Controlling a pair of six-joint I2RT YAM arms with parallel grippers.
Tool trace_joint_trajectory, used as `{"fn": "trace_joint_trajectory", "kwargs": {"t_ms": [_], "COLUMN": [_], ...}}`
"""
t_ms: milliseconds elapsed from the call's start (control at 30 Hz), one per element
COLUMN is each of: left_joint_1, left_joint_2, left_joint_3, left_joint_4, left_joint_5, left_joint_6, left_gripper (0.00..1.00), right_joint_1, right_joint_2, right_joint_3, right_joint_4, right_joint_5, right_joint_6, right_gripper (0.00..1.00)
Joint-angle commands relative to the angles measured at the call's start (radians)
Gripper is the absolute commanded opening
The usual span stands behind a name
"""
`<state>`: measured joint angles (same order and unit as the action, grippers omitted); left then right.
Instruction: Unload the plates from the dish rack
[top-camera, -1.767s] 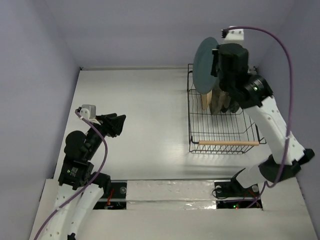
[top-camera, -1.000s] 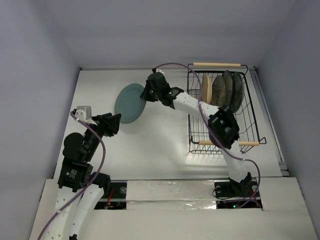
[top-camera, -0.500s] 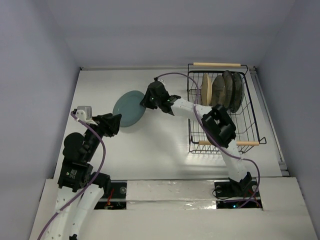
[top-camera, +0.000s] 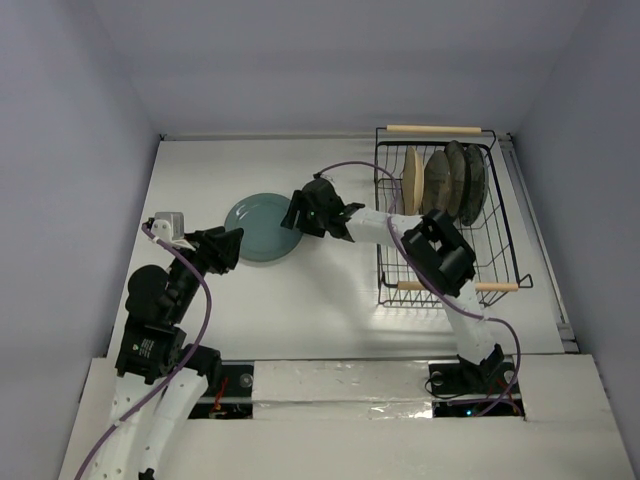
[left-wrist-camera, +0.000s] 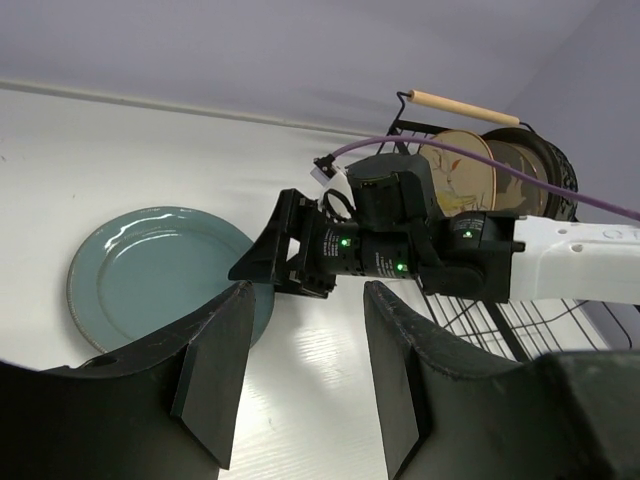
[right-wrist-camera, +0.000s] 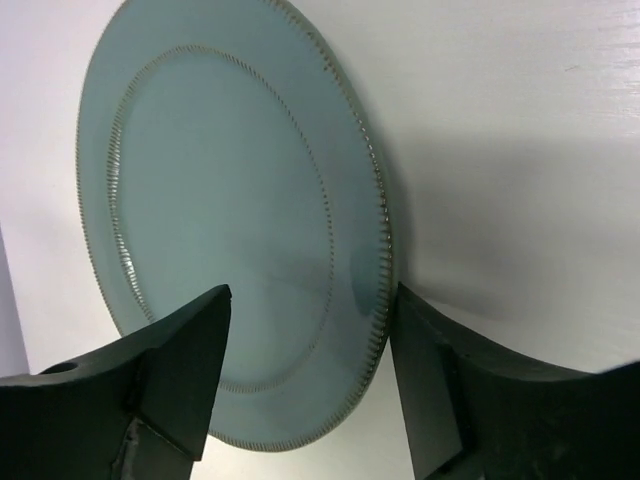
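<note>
Teal plate lies face up on the white table, left of centre in the overhead view and well apart from the dish rack at the upper right. In my right wrist view the same plate fills the upper left of the frame. Its ribbed rim runs down toward the gap between the two black fingers.

The right gripper sits at the plate's right edge with its jaws spread wide. They straddle the rim without clamping it, and I cannot tell whether either pad touches the plate.

The left gripper hovers just beside the plate's lower-left edge. Its wrist camera shows its own fingers parted with nothing between them, and the plate beyond them at the left of that frame.

Four more plates stand on edge in the upper part of the rack. A beige plate is leftmost, a brown-grey plate with a pale drawing stands next to it, and two darker plates follow on the right. One wooden handle caps the rack's top end. The other handle crosses its bottom end, partly behind the right arm.
</note>
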<state>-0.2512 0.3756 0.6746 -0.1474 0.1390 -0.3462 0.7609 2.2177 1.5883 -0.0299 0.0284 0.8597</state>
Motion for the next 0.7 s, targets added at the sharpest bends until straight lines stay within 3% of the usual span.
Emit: {"fn": "trace_joint_trajectory", "kwargs": {"t_ms": [0, 167, 300, 400, 467, 667], "left_joint_1": [0.006, 0.006, 0.006, 0.006, 0.006, 0.006], "left_joint_2": [-0.007, -0.009, -0.006, -0.004, -0.003, -0.009], "left_joint_3": [0.031, 0.031, 0.031, 0.029, 0.029, 0.029], "left_joint_4": [0.039, 0.034, 0.039, 0.04, 0.042, 0.04], "left_joint_5": [0.016, 0.016, 0.02, 0.027, 0.028, 0.028], "left_joint_6": [-0.005, -0.005, -0.005, -0.005, -0.004, -0.004], "left_gripper": [0.45, 0.45, 0.45, 0.45, 0.45, 0.45], "right_joint_1": [0.012, 0.032, 0.041, 0.041, 0.041, -0.02], "right_joint_2": [-0.073, -0.144, -0.269, -0.409, -0.493, -0.723], "right_joint_3": [0.01, 0.018, 0.025, 0.019, 0.006, 0.007], "right_joint_4": [0.038, -0.036, -0.111, -0.181, -0.212, -0.454], "right_joint_5": [-0.012, 0.054, 0.113, 0.182, 0.291, 0.692], "right_joint_6": [-0.022, -0.079, -0.157, -0.241, -0.319, -0.505], "right_gripper": [0.72, 0.87, 0.87, 0.45, 0.0, 0.0]}}
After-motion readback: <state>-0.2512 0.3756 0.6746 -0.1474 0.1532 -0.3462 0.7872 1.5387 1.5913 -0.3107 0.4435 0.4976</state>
